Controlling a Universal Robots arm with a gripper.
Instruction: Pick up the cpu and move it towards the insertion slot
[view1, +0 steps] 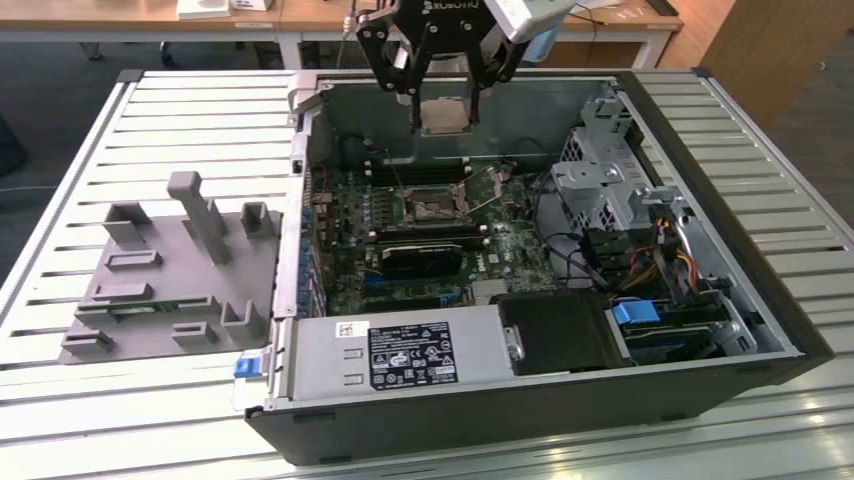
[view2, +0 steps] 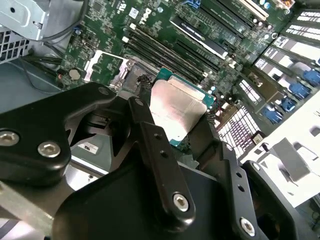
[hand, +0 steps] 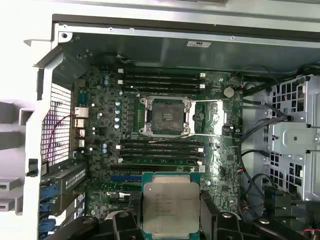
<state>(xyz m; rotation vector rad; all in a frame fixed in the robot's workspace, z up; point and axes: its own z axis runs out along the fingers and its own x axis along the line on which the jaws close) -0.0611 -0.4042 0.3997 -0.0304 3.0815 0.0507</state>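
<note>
The cpu (view1: 445, 112) is a thin square chip with a silvery top on a green edge. My gripper (view1: 445, 118) is shut on it, one black finger on each side. It hangs above the far part of the open computer case in the exterior view. The insertion slot (view1: 434, 205) lies on the motherboard below and nearer the camera, dark in the middle with a shiny frame. In the first wrist view the cpu (hand: 171, 205) sits between the fingers (hand: 212, 217), apart from the insertion slot (hand: 166, 116), whose metal cover is swung open. The second wrist view shows the cpu (view2: 175, 107) gripped by its edges.
The case (view1: 721, 200) lies open on a slatted white table (view1: 160, 110). A grey power-supply box (view1: 400, 360) fills its near side, a metal drive cage (view1: 601, 190) the exterior view's right. Long memory slots (hand: 162, 149) flank the socket. A grey fixture block (view1: 174, 270) sits beside the case.
</note>
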